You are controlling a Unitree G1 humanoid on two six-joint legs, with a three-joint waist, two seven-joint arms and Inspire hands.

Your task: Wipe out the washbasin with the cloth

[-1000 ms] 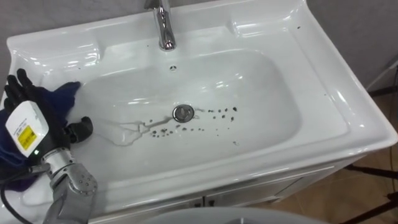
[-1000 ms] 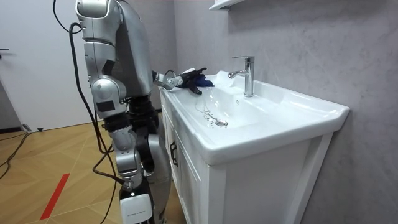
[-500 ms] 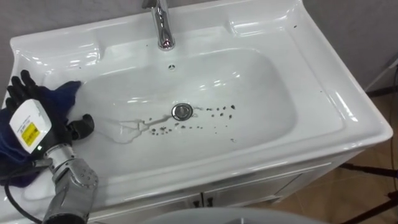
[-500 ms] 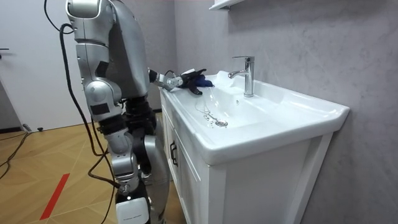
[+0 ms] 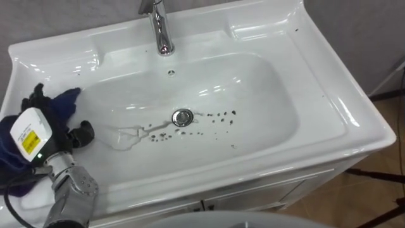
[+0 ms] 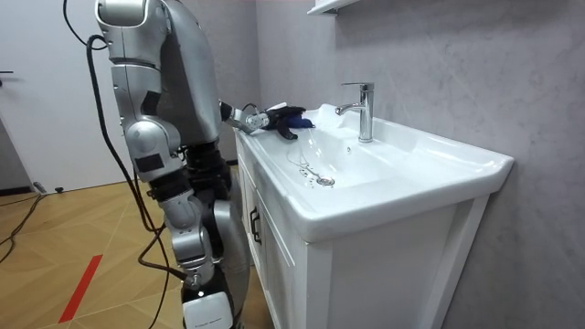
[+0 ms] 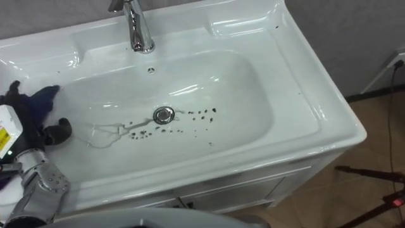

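The left hand (image 5: 77, 135) lies on the cloth (image 5: 64, 105) at the left slope of the basin (image 5: 319, 95), where rim meets bowl. A white tag covers the back of the hand, so the palm is hidden. The dark fingers past it seem curled into the blue folds, with the thumb bent toward the bowl. The cloth's near part runs under the wrist and off the left edge of the eye view.

In the room view the right hand (image 6: 207, 309) hangs low at the robot's side, cut by the lower edge, and I cannot tell its state. The robot stands close against the cabinet's front.

Dark specks (image 5: 212, 116) lie scattered right of the drain (image 5: 183, 117), and a thin wet smear (image 5: 130, 134) lies to its left. The tap (image 5: 158, 28) is cut off at the top.

Since half a second ago the whole eye view has slid a little. The hand and cloth are nearly where they were, and the specks are unchanged.
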